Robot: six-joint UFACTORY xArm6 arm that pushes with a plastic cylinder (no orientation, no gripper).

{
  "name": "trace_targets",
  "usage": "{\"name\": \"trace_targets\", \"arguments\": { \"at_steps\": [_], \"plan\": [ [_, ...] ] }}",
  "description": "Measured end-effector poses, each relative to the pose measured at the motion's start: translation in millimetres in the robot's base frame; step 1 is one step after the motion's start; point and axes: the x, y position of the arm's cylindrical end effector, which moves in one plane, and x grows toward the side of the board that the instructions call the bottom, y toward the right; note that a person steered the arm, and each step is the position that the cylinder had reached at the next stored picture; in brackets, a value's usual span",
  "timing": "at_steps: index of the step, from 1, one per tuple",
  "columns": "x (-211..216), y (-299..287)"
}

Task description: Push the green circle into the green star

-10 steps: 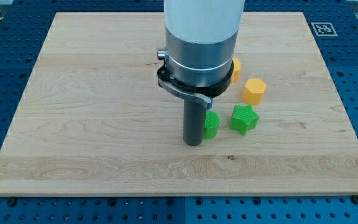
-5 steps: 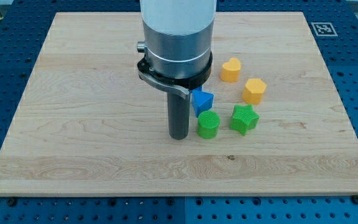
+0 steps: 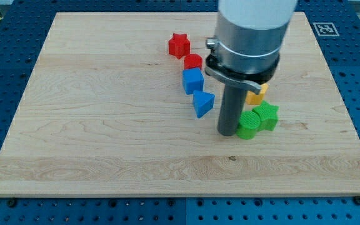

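Observation:
The green circle [image 3: 248,125] stands on the wooden board [image 3: 92,125] right of centre, touching the green star [image 3: 267,116] on its right. My tip [image 3: 227,132] is down on the board against the left side of the green circle. The arm's wide grey body rises above it and hides part of the blocks behind.
A blue triangle-like block [image 3: 203,102] and a blue cube [image 3: 192,80] lie left of my tip. A red circle [image 3: 192,62] and a red star [image 3: 179,45] lie further up. A yellow block [image 3: 255,95] peeks out behind the rod above the green star.
My tip has moved to the view's right and pushed the green circle into the green star; both green blocks have shifted right. The arm now hides one yellow block and uncovers the red and blue ones.

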Motion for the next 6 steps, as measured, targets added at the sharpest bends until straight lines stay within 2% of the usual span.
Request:
{"name": "trace_targets", "arguments": {
  "at_steps": [3,6],
  "plan": [
    [-1,18],
    [-43,24]
  ]
}}
